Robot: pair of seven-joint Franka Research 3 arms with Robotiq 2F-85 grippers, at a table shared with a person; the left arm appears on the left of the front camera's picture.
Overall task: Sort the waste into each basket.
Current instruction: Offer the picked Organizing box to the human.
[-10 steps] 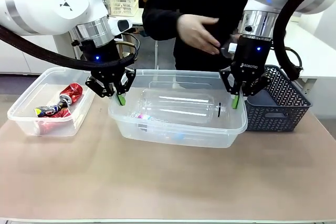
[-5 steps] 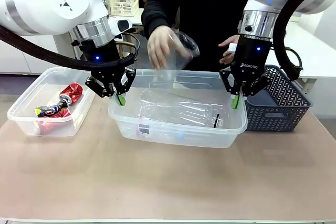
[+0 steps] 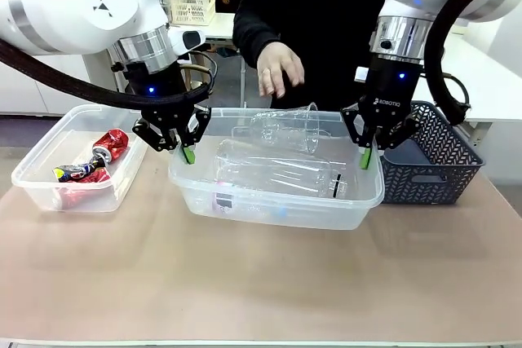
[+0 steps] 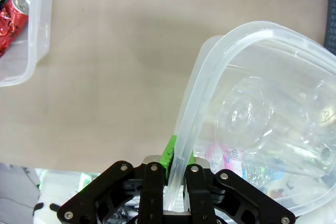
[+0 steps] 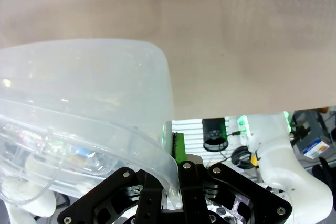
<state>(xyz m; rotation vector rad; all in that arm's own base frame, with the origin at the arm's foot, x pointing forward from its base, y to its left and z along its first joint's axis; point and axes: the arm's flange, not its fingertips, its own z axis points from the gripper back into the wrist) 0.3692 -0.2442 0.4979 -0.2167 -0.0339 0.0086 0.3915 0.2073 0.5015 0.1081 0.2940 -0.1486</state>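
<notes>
A clear tub stands mid-table, gripped at both ends. My left gripper is shut on its left rim and my right gripper is shut on its right rim. Inside lie a clear bottle and a clear cup on its side. A second clear tub at the left holds crushed red cans. The left wrist view shows the rim pinched by my left gripper, with the bottle beyond. The right wrist view shows my right gripper clamped on the rim.
A person's hand hovers open above the back of the middle tub. A dark lattice basket sits just right of my right gripper. Bare table stretches in front of the tubs.
The person's hand brought a clear cup over the middle tub and let it go; the cup now lies inside and the hand has lifted away. Both grippers stayed put.
</notes>
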